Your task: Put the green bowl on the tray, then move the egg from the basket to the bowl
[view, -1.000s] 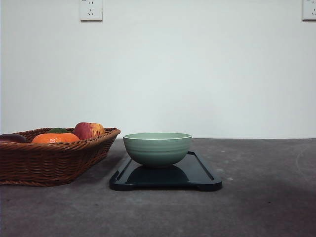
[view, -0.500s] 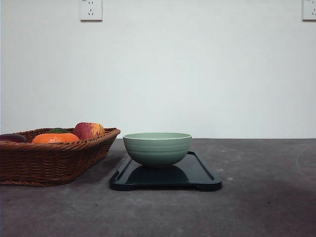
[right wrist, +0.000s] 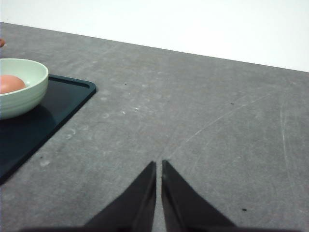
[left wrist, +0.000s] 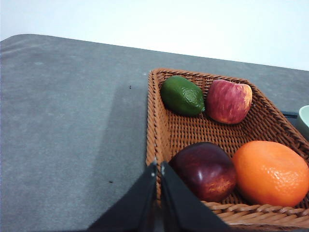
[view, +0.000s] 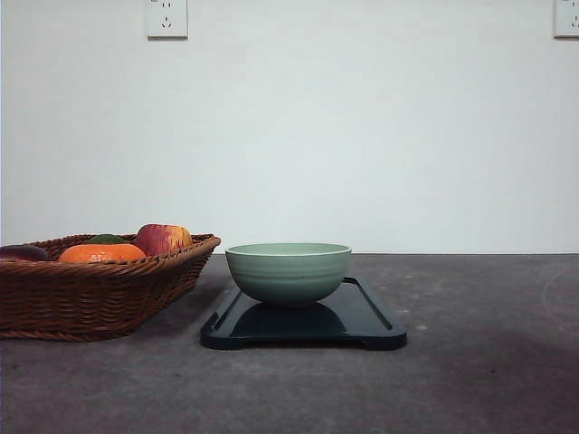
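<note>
A grey, scuffed tabletop (view: 470, 362) stretches across the scene in front of a plain white wall (view: 362, 136), which carries a white power socket (view: 166, 18) near each upper corner of the front view. On the left of the tabletop sits a wide brown wicker basket (view: 90, 298) with sloping sides, and just to its right, close but not touching, lies a dark rectangular tray (view: 362, 321) with a low rim. A pale green bowl (view: 288, 269) stands upright on the tray, toward its far end, its ribbed side facing forward. In the right wrist view a brownish-tan egg (right wrist: 10, 83) rests inside the bowl, partly hidden by the near rim. The basket holds four pieces of fruit, seen from the left wrist view: an orange (left wrist: 270, 172) and a dark red plum-like fruit (left wrist: 206, 170) side by side and touching at the near end, and a red-and-yellow apple (left wrist: 229, 101) touching a green lime-like fruit (left wrist: 182, 95) at the far end. The left gripper (left wrist: 159, 166) hovers just above the near rim of the basket, beside the dark red fruit, its black jaws pressed together with nothing between them. The right gripper (right wrist: 158, 166) hangs over bare tabletop, well to the right of the tray, its black jaws likewise brought together and holding nothing.
</note>
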Tool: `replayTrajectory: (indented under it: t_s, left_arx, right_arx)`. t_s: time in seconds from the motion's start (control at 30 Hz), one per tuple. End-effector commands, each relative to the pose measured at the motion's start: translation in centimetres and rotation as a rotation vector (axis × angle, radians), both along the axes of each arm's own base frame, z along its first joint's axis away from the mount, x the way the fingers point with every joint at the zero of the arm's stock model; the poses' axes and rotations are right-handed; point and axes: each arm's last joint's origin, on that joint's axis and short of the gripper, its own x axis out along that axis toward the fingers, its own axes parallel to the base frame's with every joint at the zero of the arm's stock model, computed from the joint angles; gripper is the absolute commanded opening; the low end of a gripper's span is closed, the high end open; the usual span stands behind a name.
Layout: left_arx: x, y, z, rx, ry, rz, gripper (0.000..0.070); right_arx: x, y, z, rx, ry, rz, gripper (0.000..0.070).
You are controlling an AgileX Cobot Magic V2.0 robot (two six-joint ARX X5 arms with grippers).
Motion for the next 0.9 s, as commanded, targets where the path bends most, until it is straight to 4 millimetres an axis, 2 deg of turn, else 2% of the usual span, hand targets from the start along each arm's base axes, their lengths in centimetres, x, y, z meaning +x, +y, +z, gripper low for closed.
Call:
replayTrajectory:
  t_s: [0.0,0.87]
  left_arx:
    - [0.08,0.01,-0.68,0.007,0.022,0.000,0.0000]
    - [0.08,0.01,-0.68,0.007,0.022,0.000,0.0000]
  right_arx:
    - [0.02,0.00,-0.08,0.014,0.001,-0.002,0.0013]
    - [0.02,0.00,-0.08,0.014,0.001,-0.002,0.0013]
